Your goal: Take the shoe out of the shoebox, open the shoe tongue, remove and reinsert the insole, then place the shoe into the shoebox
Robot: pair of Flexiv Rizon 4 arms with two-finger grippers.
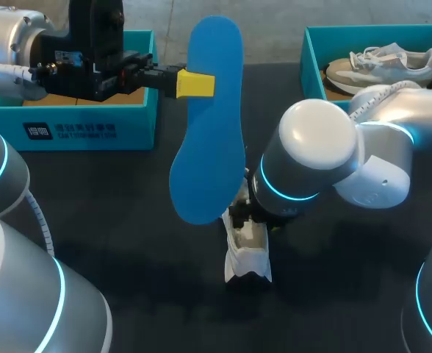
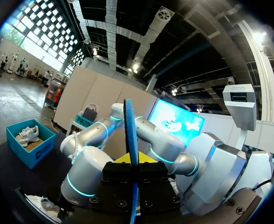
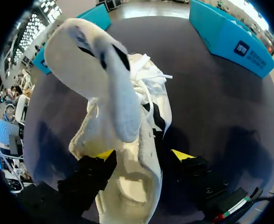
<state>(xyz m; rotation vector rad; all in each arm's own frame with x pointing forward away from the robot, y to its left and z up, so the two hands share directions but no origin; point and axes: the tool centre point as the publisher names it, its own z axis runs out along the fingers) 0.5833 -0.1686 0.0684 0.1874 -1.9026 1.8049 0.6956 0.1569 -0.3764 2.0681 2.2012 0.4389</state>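
My left pincer (image 1: 195, 84) is clamped on the blue insole (image 1: 205, 125), holding it in the air above the dark table (image 1: 128, 243), near the teal shoebox (image 1: 91, 125). My right pincer (image 3: 141, 156) stands apart around the white shoe (image 3: 127, 140), which rests on the table below the insole. One yellow tip is against the shoe and the other is just clear of it.

head cam high behind, looking down; r wrist cam close on same shoe (image 1: 247, 257), l faces room.
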